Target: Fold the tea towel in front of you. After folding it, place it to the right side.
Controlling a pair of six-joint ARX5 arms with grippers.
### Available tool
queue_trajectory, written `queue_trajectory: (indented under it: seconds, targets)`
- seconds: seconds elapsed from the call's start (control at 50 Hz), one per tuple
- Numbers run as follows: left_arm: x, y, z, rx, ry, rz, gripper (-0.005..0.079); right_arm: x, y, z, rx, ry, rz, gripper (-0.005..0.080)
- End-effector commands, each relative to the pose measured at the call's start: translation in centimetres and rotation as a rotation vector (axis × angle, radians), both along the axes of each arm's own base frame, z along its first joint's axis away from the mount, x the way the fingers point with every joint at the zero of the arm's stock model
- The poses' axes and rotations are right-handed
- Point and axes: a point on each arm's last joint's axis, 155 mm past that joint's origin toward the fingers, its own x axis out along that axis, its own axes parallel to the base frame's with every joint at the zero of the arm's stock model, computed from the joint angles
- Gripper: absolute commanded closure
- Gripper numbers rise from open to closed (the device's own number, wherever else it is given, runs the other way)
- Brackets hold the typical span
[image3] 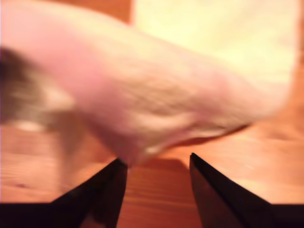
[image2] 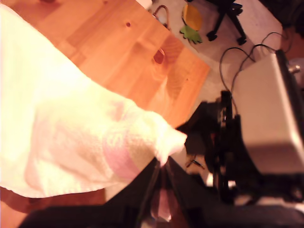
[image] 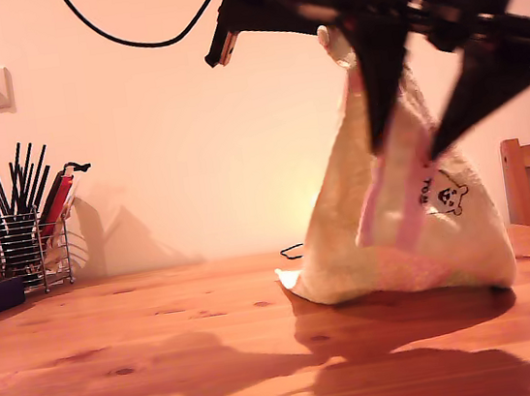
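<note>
Cream-white terry, the tea towel point(image: 401, 229) hangs in a tall cone at the exterior view's right, its lower edge resting on the wooden table point(image: 150, 360) and its peak lifted high among the blurred black arms. A small dark-printed label shows on its side, beside pale pink stripes. My first tool point(image2: 161, 164) pinches a bunched corner of the cloth — closed on it. My second tool point(image3: 156, 164) has its two dark fingers point(image3: 107, 190) parted, the cloth just beyond them — touching or not, I cannot tell. A wire holder point(image: 23, 251) of dark sticks stands at the exterior view's left.
</note>
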Motion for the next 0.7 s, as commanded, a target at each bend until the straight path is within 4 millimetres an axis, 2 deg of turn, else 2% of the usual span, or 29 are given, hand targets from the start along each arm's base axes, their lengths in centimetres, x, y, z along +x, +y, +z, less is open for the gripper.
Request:
queue_trajectory:
  seconds: [0.0, 0.38, 0.68]
  targets:
    - [0.4, 0.2, -0.3, -0.001, 0.011, 0.008, 0.0763, -0.3, -0.2, 0.0, -0.010, 0.002, 0.000, 0.0382]
    - [-0.3, 0.2, -0.1, -0.018, 0.045, -0.016, 0.0763, 0.7, -1.1, 0.6, -0.039, -0.051, -0.041, 0.0395]
    - [0.2, 0.0, 0.6, -0.055, 0.035, -0.019, 0.0763, 1.4, -0.3, 1.4, -0.019, -0.096, -0.019, 0.0678]
